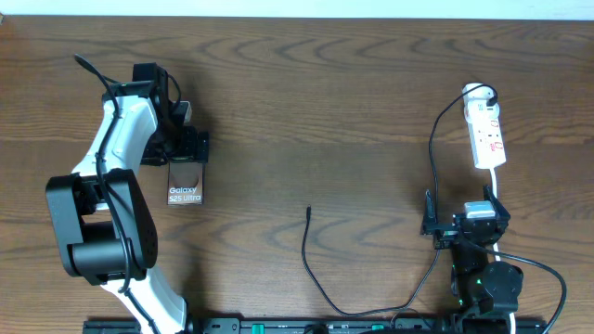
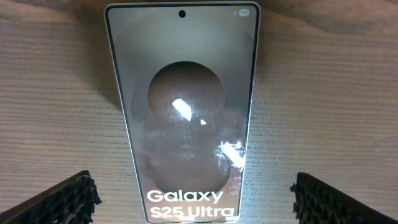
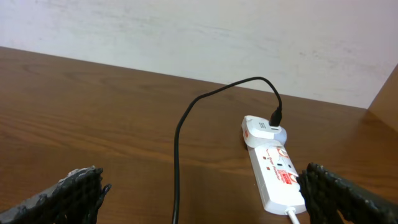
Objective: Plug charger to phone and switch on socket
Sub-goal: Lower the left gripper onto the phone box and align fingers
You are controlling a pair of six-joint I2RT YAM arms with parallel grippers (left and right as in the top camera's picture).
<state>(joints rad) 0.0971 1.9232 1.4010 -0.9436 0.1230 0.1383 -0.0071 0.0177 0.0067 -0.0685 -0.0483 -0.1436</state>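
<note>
A dark phone (image 2: 183, 112) lies flat, screen up, on a wood-grain worktop (image 2: 50, 93), filling the middle of the view. White lettering reading "Galaxy S25 Ultra" sits at its lower end and a small camera hole at its upper end. A darker round mark and bright glints of light show on the glass. The black, textured jaws of the left gripper (image 2: 194, 202) show in the two lower corners, spread wide, either side of the phone and clear of it

Dark wooden bench (image 1: 353, 111) carrying three things.
The phone (image 1: 185, 183) lies flat at left, the white socket (image 1: 486, 134) at far right; the charger (image 1: 305, 243) runs from the socket, its tip free mid-bench.
</note>
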